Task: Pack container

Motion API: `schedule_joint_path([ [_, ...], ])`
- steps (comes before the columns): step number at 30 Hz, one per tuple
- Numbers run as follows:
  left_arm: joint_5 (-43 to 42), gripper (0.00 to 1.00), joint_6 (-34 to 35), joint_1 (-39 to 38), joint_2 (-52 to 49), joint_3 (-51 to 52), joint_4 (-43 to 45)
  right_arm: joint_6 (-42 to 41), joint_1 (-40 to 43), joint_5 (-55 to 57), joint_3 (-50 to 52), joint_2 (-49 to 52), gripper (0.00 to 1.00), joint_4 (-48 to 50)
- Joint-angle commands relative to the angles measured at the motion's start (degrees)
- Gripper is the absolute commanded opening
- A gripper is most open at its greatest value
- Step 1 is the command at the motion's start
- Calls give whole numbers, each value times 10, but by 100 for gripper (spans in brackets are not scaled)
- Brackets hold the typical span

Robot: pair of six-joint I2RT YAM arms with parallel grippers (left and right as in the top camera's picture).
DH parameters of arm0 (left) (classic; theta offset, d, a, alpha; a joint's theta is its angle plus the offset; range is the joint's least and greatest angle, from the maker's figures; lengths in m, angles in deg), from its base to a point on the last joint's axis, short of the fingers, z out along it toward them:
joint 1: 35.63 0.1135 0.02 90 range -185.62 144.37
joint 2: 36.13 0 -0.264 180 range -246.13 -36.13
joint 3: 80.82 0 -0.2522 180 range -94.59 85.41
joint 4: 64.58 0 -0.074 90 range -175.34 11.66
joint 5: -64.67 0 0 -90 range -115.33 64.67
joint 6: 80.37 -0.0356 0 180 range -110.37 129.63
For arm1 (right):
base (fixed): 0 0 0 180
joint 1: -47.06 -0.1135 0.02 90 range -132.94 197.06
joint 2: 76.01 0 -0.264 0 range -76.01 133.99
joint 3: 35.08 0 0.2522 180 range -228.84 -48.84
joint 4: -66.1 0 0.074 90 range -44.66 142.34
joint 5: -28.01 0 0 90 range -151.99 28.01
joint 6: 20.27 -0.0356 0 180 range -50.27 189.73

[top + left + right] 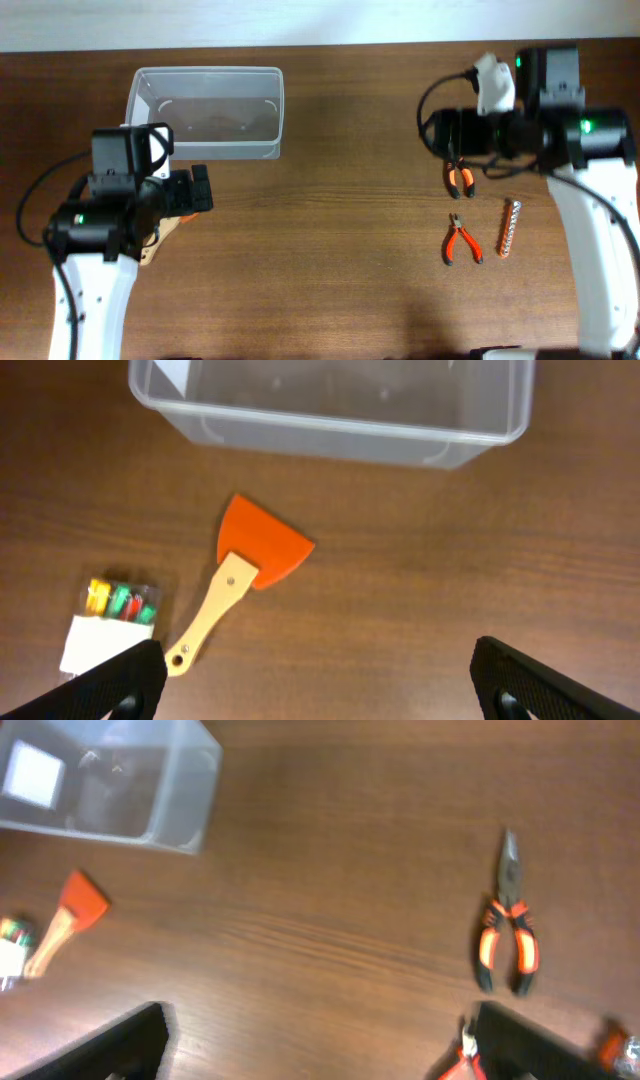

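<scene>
No legible text on container (320, 435), scraper (262, 550) or small clear box (112, 615).

**What the table holds**

The brown wooden table (330, 200) bears the clear container (210, 112). Near the container's front wall lie an orange-bladed scraper (245, 565) and a small clear box (110, 615) of coloured pieces. Well to the container's right lie long-nose pliers (460, 178), second pliers (461, 242) and an orange-and-silver strip (511, 228).
</scene>
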Motion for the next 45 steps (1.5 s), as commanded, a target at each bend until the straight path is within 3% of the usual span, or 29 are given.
schedule_joint_path([
  [1,-6,99,-11,2,-19,-12,-17,44,-14,-38,-75,44,68,-10],
  [5,0,99,-11,2,-18,-13,-18,45,-47,-38,-137,85,25,-10],
  [8,0,98,-11,2,-13,-14,-15,46,-76,-39,-182,117,4,-9],
  [20,15,95,-11,2,-5,-21,-12,57,-157,-54,-330,259,4,9],
  [27,-20,76,-30,1,-22,-48,38,56,-128,-12,-331,253,4,-9],
  [38,-74,71,-81,-12,-258,-289,53,56,-118,114,-331,253,4,-78],
  [43,-99,54,-87,-30,-348,-320,73,56,-104,170,-331,253,4,-97],
  [45,-99,54,-87,-40,-374,-320,84,56,-95,174,-331,253,4,-101],
])
